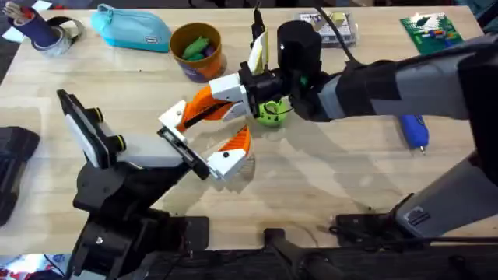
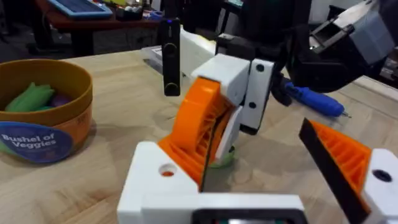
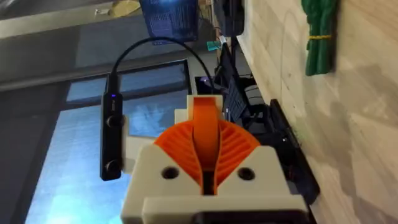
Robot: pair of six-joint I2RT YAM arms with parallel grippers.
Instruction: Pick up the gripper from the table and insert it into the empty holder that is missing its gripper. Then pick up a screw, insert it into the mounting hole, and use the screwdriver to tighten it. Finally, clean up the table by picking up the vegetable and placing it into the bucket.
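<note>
From overhead we see the right gripper [image 1: 208,103], jaws closed, beside the lime-green vegetable [image 1: 271,113] on the worktop [image 1: 327,179]; the left gripper [image 1: 208,134] spreads its jaws wide nearby — the bucket [image 1: 196,51] stands behind, the screwdriver [image 1: 413,131] far right. Our left wrist view shows the bucket [image 2: 43,109] and screwdriver [image 2: 314,101]. The right wrist view shows pads [image 3: 206,140] closed on an orange gripper finger.

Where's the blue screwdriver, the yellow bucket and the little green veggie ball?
screwdriver [image 1: 413,130], overhead view, on its blue handle.
bucket [image 1: 204,68], overhead view, on its outer yellow wall.
vegetable [image 1: 271,113], overhead view, on its lime-green front, below the right arm.
</note>
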